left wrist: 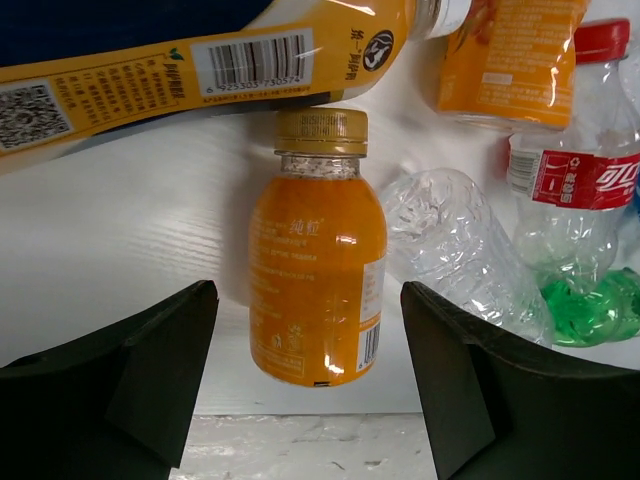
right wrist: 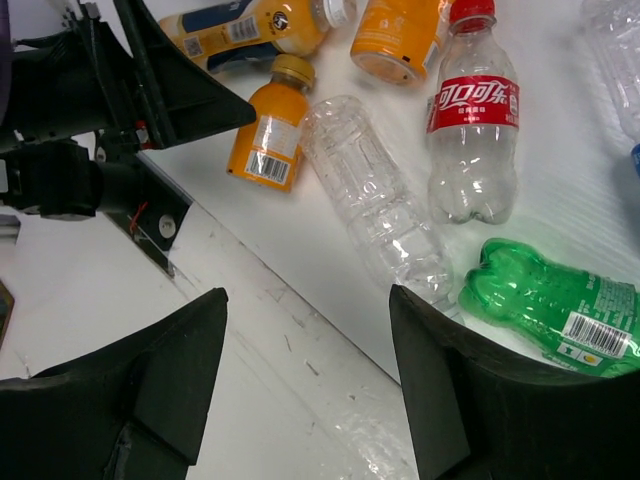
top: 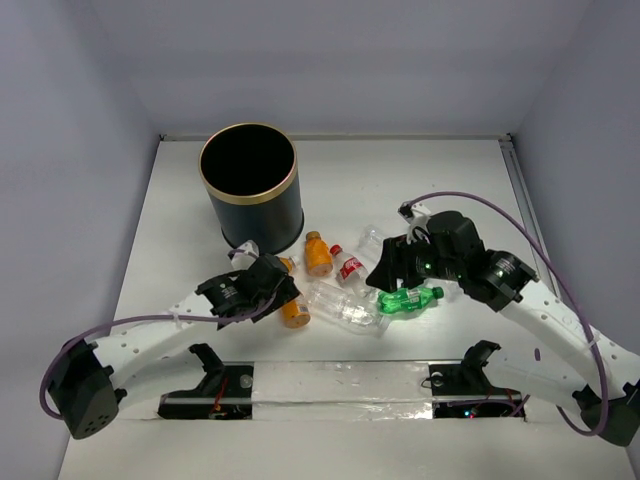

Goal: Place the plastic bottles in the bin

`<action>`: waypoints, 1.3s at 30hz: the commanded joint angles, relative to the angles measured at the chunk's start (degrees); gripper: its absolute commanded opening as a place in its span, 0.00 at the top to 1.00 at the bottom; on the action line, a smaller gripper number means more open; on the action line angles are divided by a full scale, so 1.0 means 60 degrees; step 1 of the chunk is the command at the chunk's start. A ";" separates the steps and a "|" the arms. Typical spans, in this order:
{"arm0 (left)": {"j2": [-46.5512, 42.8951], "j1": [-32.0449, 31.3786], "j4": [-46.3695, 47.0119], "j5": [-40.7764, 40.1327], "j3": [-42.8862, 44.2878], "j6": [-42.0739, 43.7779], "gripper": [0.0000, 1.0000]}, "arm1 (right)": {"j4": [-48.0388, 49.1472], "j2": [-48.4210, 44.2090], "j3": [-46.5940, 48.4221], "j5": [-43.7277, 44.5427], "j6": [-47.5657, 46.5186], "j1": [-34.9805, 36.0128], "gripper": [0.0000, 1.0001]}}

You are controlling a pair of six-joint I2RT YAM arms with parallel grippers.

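Note:
Several plastic bottles lie in a cluster in front of the black gold-rimmed bin (top: 248, 205). My left gripper (top: 283, 298) is open, low over a small orange bottle (left wrist: 315, 285) that lies between its jaws (left wrist: 308, 290) untouched, cap pointing away. Around it are a longer orange bottle (left wrist: 200, 60), another orange one (top: 318, 254), a crumpled clear bottle (left wrist: 450, 250), and a red-labelled clear bottle (left wrist: 575, 180). My right gripper (top: 386, 276) is open and empty (right wrist: 307, 293), hovering above the table beside the green bottle (right wrist: 550, 300) and the clear bottle (right wrist: 375, 200).
Another clear bottle (top: 372, 238) lies behind my right gripper. A taped strip (top: 340, 380) runs along the table's near edge between the arm bases. The enclosure walls stand close on the left, back and right.

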 commanded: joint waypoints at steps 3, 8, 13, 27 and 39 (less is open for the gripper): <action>0.0620 0.0040 0.1106 0.0544 -0.0376 0.0848 0.29 | 0.0455 0.0297 0.0062 -0.0377 -0.0165 0.0068 0.28; 0.1045 0.0128 0.1534 0.0721 -0.0451 0.1140 0.29 | 0.0792 0.0795 -0.0084 -0.0523 -0.0282 0.0068 0.25; 0.1325 0.0128 0.1665 0.0648 -0.0611 0.1346 0.35 | 0.1012 0.1659 0.0149 -0.0845 -0.0866 0.0068 0.20; -0.0475 0.0128 -0.0161 0.0824 0.0499 0.1888 0.70 | 0.0704 0.4545 0.1673 -0.0729 -0.2450 0.0976 0.16; 0.0691 0.0623 -0.1939 -0.1711 0.7953 0.4449 0.74 | 0.0573 0.6829 0.2890 -0.0055 -0.3768 0.1312 0.17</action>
